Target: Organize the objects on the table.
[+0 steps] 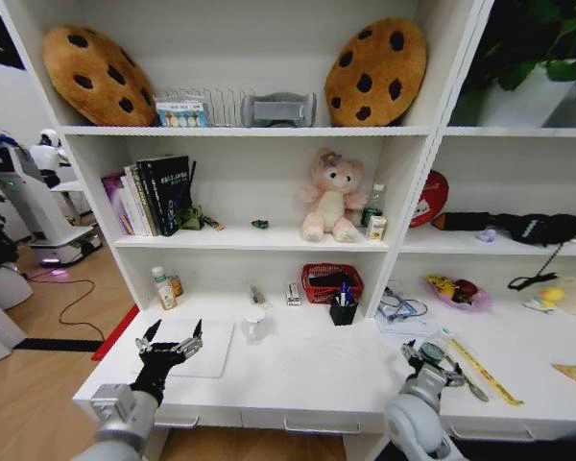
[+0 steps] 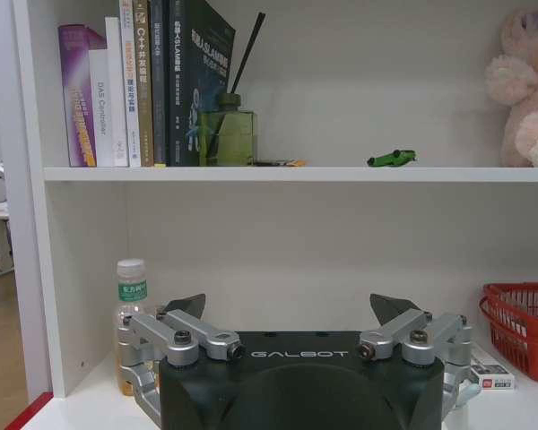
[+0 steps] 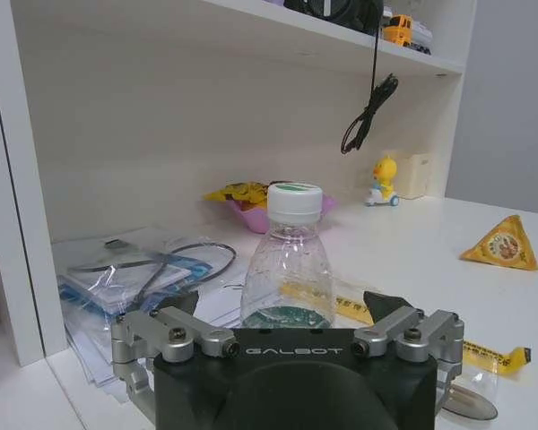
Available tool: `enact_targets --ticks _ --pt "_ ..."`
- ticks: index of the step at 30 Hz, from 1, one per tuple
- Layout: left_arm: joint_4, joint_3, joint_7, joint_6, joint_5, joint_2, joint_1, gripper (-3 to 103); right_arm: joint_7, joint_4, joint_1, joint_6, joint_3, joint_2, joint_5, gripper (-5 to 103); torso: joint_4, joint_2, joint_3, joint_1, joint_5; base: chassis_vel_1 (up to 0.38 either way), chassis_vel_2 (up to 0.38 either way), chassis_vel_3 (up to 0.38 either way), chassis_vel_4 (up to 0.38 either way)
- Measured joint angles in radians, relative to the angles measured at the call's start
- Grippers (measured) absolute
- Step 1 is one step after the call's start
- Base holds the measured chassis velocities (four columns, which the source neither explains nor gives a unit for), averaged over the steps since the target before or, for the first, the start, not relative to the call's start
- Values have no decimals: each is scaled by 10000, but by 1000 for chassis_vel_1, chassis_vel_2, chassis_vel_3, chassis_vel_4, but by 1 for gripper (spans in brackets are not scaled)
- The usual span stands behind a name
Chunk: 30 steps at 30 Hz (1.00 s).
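Two grippers wide open; right gripper [image 3: 287, 333] faces the clear bottle [image 3: 289, 260] at twelve o'clock — light, slippery, take its waist.

Left gripper [image 2: 290, 315] jaws spread wide, nothing between; small bottle with green label [image 2: 132, 305] stands just beside its finger; green toy piece [image 2: 392, 159] on shelf above; books [image 2: 143, 85] upright; red basket [image 2: 521, 317] at edge.
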Motion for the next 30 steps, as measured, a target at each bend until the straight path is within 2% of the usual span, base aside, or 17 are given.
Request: enact_targets --ticks 5,15,17,18,21,22,24,25,27,28,30 --pt "0 0 0 0 0 0 0 100 -62 -463 505 -114 -34 -106 232 100 1 0 0 0 0 0 0 0 0" --pt "0 0 1 0 0 0 0 100 -407 -787 587 -164 129 -129 490 101 -1 0 0 -1 0 0 0 0 0" --pt "0 0 0 0 0 0 0 100 -476 -797 558 -164 207 -130 521 90 -1 0 -1 -2 -1 0 0 0 0" --pt "0 0 0 0 0 0 0 100 -476 -797 558 -164 207 -130 521 90 -1 0 -1 -2 -1 0 0 0 0" --pt "0 0 0 0 0 0 0 100 -501 -754 531 -168 234 -168 558 74 0 0 -1 -1 0 0 0 0 0" --pt "0 0 0 0 0 0 0 100 -501 -754 531 -168 234 -168 558 74 0 0 -1 -1 0 0 0 0 0" --pt "0 0 0 0 0 0 0 100 -540 -648 509 -173 235 -220 564 63 0 0 -1 -1 -1 0 0 0 0" --pt "0 0 0 0 0 0 0 100 -540 -648 509 -173 235 -220 564 63 0 0 -1 -1 -1 0 0 0 0" --pt "0 0 0 0 0 0 0 100 -575 -637 514 -178 214 -241 558 53 -1 0 -1 -2 0 0 0 0 0" --pt "0 0 0 0 0 0 0 100 -575 -637 514 -178 214 -241 558 53 -1 0 -1 -2 0 0 0 0 0" --pt "0 0 0 0 0 0 0 100 -780 -478 494 -180 221 -303 437 42 -1 0 -1 -1 1 0 0 0 0"
